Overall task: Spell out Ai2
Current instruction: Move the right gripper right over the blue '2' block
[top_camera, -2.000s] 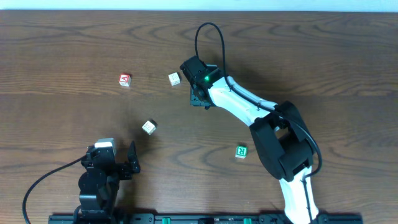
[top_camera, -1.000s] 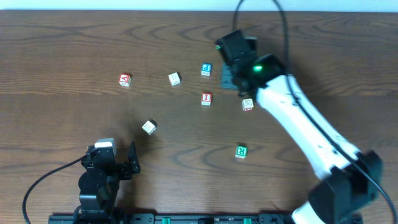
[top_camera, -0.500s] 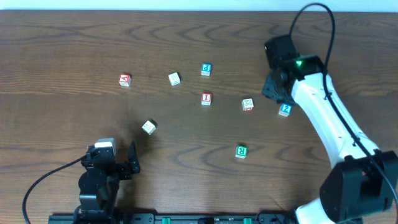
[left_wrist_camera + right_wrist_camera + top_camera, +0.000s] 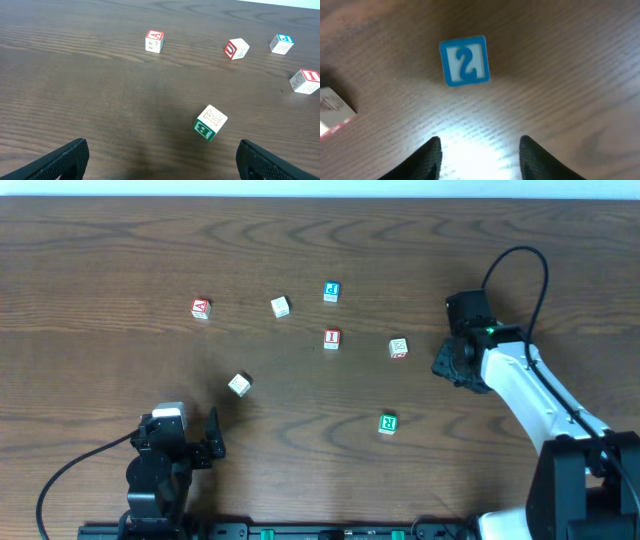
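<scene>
The red "A" cube (image 4: 201,308) lies at the far left and also shows in the left wrist view (image 4: 154,41). The red "I" cube (image 4: 332,338) lies mid-table and shows at the right edge of the left wrist view (image 4: 306,81). The blue "2" cube (image 4: 465,60) lies flat on the table just ahead of my open, empty right gripper (image 4: 480,160). In the overhead view the right gripper (image 4: 452,365) hides it. My left gripper (image 4: 162,167) is open and empty, low at the near left (image 4: 190,435).
A blue "P" cube (image 4: 331,291), a white cube with a red "U" (image 4: 280,306), a red-edged cube (image 4: 398,348), a green-lettered cube (image 4: 388,422) and a green-sided cube (image 4: 238,384) are scattered around. The red-edged cube shows at the right wrist view's left edge (image 4: 332,110).
My right arm has swung from the middle of the table to the right and is now over the "2" cube, uncovering the "P", "I" and red-edged cubes. The left arm has not moved.
</scene>
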Tool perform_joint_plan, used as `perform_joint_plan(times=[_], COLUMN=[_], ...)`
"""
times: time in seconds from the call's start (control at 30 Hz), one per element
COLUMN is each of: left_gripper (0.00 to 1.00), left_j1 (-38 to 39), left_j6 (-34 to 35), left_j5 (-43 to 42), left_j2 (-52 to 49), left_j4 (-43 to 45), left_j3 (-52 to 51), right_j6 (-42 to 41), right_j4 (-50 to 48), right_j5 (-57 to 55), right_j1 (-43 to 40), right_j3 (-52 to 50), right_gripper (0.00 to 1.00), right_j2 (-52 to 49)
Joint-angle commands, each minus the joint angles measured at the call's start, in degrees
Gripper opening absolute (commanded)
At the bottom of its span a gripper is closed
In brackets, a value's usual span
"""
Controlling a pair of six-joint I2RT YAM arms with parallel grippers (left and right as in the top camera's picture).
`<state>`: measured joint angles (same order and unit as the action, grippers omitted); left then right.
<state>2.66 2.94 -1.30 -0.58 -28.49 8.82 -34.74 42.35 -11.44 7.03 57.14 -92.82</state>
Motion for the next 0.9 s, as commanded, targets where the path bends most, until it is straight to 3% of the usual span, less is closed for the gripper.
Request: perform_joint_plan(times=[0.0, 0.87], left_gripper=[0.95, 0.95], left_j1=[-0.3, -0.3], left_j6=[-0.2, -0.2], left_j5=[-0.2, -0.2], left_j2=[0.3, 0.3], left_j4=[0.0, 0.0], left_j3=[-0.9, -0.9], right_j6=[3.4, 8.7], right_j4=[-1.8, -14.9], right_j5=[-0.1, 4.9], right_j1=[-1.4, -5.9], right_j3=[-0.1, -1.1], right_gripper=[0.52, 0.54], right_j2=[1.2, -3.4])
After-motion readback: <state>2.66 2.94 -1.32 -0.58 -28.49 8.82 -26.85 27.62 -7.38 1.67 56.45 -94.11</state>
